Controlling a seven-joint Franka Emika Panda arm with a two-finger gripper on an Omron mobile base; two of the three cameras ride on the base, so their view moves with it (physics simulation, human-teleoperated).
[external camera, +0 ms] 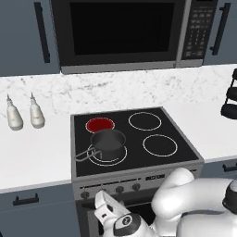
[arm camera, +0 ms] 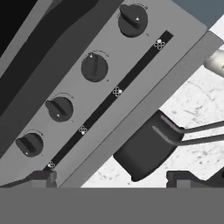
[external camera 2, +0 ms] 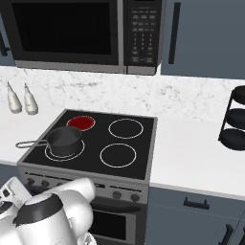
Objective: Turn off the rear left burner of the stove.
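Note:
The rear left burner (external camera: pixel 100 124) (external camera 2: pixel 81 122) glows solid red on the black glass stove (external camera: pixel 180 139) (external camera 2: pixel 143 134). A dark pot (external camera: pixel 108 141) (external camera 2: pixel 63 138) (arm camera: pixel 146 151) stands on the front left ring, just in front of it. My white hand (external camera: pixel 109 209) hangs low in front of the grey knob panel (external camera: pixel 152 178). In the hand view my gripper (arm camera: pixel 111 179) is open, with nothing between its dark fingertips (arm camera: pixel 41 177). It faces the tilted panel at close range, with several dark knobs (arm camera: pixel 94 67) in a row, and touches none.
A black microwave (external camera: pixel 120 32) hangs above the stove. Two white bottles (external camera: pixel 14 115) (external camera: pixel 36 113) stand on the marble counter (external camera: pixel 32 157) to the left. A black tiered rack (external camera 2: pixel 237 122) stands on the right counter. The oven door (external camera 2: pixel 115 225) lies below the panel.

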